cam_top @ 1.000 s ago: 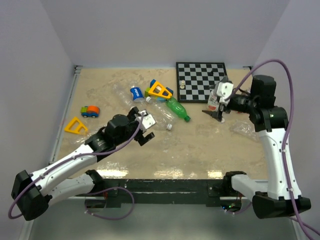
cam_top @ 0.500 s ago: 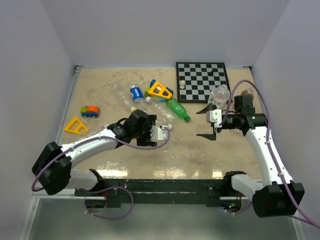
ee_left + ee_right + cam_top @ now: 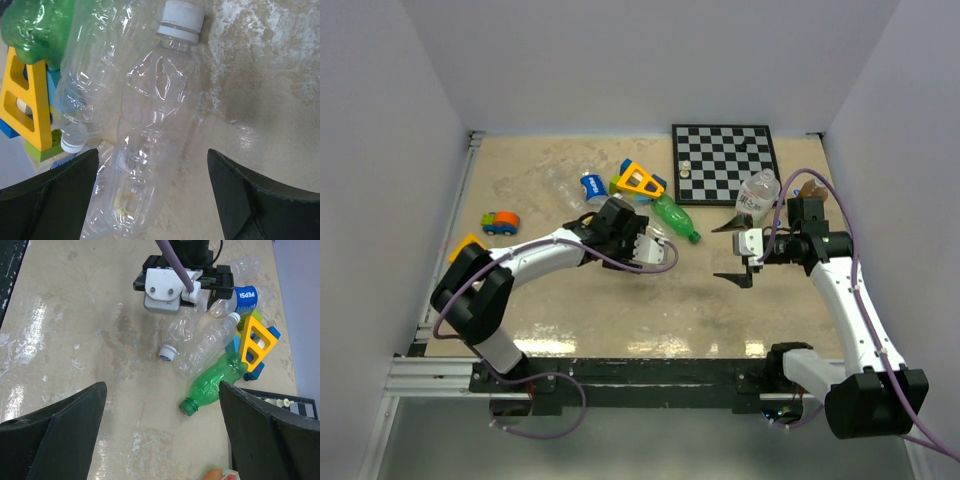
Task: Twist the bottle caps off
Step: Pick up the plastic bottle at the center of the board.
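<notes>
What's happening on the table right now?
The left gripper hovers open over a clear bottle lying on the table, one finger on each side, not yet closed on it. Its white cap is on. The right gripper hangs open and empty above the table. A green bottle close by lies capped.
</notes>
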Robot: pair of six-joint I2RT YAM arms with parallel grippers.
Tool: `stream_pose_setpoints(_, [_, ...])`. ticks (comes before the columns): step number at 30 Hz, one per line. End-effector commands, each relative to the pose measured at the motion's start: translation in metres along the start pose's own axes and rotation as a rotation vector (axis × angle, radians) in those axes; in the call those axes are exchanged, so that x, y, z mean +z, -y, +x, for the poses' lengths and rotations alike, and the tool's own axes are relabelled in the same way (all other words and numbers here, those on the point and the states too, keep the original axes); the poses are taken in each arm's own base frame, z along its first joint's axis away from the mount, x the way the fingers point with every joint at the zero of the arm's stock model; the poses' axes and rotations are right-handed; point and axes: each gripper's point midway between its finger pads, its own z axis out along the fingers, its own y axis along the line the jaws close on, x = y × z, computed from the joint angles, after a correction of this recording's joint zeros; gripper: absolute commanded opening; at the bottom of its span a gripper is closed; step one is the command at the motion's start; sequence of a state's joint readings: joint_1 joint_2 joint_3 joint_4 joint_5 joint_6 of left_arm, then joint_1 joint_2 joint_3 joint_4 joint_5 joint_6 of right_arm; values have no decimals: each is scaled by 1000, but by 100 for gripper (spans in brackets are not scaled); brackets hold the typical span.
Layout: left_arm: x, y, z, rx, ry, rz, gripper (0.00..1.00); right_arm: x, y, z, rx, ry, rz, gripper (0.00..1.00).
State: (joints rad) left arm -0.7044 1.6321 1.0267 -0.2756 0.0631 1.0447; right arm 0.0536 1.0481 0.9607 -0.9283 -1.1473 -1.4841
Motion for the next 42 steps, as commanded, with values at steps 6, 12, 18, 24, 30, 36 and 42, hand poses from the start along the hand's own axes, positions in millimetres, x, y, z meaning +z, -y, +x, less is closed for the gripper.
stream_pose_setpoints(6, [15,-22,-2,62,-10,-1,88,2,-3,-3,-13,32,-12,97])
stream_pose_setpoints(12, [27,-12,4,70,-25,39,88,2,-3,-3,-9,33,-13,97])
stream_pose_setpoints(18, [35,-6,10,27,-12,97,88,3,-3,-2,-8,32,-14,97])
stream_pose_setpoints(24, [43,8,10,-26,0,170,79,3,-3,-1,-6,28,-14,97])
stream_pose_setpoints(30, [39,19,9,-104,0,202,60,3,-4,0,-5,26,-14,97])
stream_pose_setpoints(36, [22,37,0,-187,25,212,21,3,-4,0,-4,28,-16,97])
stream_pose_setpoints(42, [-9,52,-17,-260,104,194,10,3,-5,-1,6,30,-21,97])
